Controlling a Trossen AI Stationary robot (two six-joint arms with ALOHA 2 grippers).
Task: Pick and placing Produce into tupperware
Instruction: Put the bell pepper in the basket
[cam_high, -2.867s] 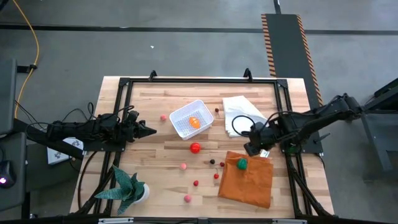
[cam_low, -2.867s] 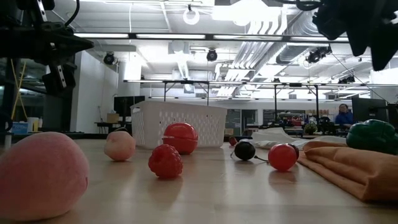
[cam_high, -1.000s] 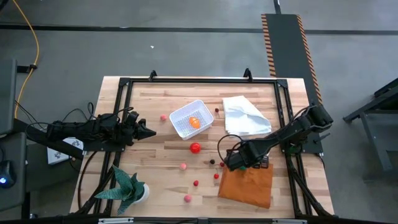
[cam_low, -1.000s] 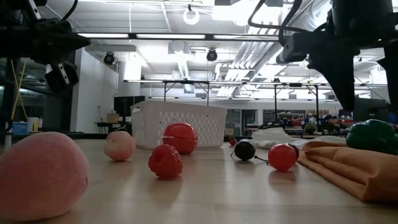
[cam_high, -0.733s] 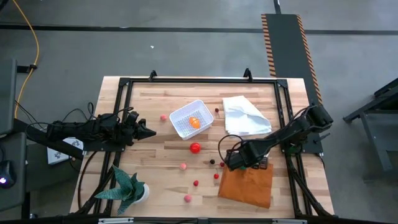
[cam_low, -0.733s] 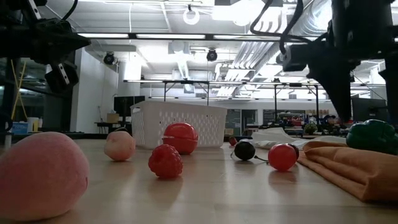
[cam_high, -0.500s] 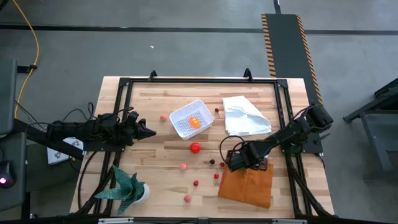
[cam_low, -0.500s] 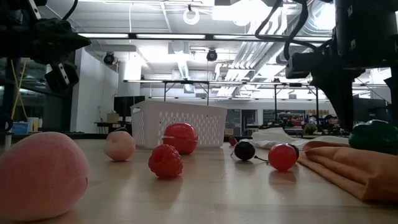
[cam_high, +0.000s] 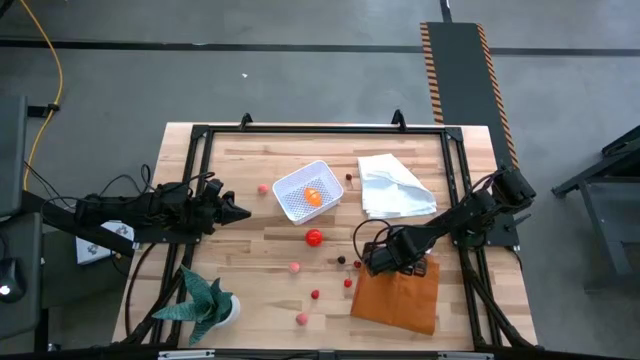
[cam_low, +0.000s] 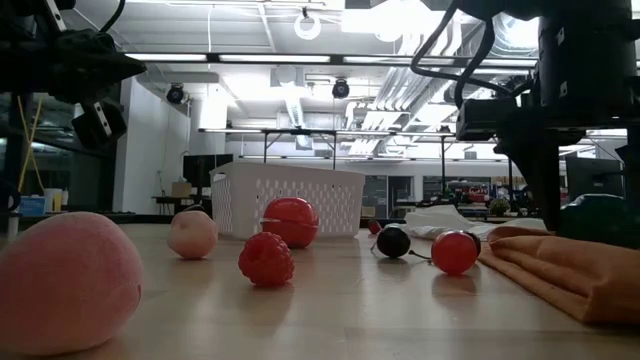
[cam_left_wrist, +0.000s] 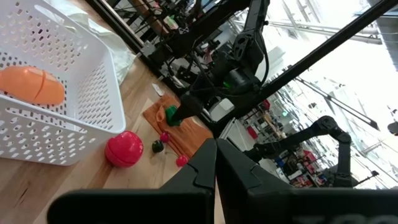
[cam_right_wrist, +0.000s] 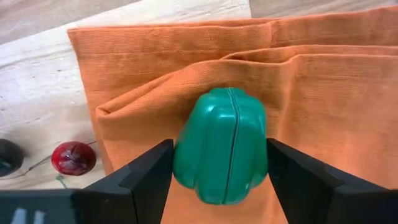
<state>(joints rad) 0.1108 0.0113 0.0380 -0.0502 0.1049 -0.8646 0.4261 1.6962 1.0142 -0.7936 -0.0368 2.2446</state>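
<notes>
A green toy pepper (cam_right_wrist: 221, 146) lies on the orange cloth (cam_high: 402, 297) at the table's near right. My right gripper (cam_right_wrist: 219, 149) points down over it, open, with one finger on each side of the pepper. In the high view the gripper (cam_high: 383, 262) hides the pepper. The white mesh tupperware (cam_high: 290, 195) stands at the table's middle with an orange piece (cam_high: 313, 196) inside. A red ball (cam_high: 314, 238) and several small red, pink and dark pieces rest on the wood. My left gripper (cam_high: 244, 212) waits shut at the table's left. My right gripper comes at the green pepper from above, and its fingers (cam_right_wrist: 152, 171) stand close beside the pepper's two opposite sides (cam_right_wrist: 183, 149). I cannot tell whether they touch it. The pepper rests on the orange cloth.
A white cloth (cam_high: 393, 185) lies at the far right, beyond the orange cloth. A green spiky potted plant (cam_high: 205, 305) stands at the near left corner. A dark piece (cam_right_wrist: 7, 155) and a small red one (cam_right_wrist: 73, 157) lie on the wood just beside the orange cloth's edge.
My right gripper has come down toward the orange cloth, staying open, and its fingers now straddle the green pepper. The pepper and the other pieces have kept their places.
</notes>
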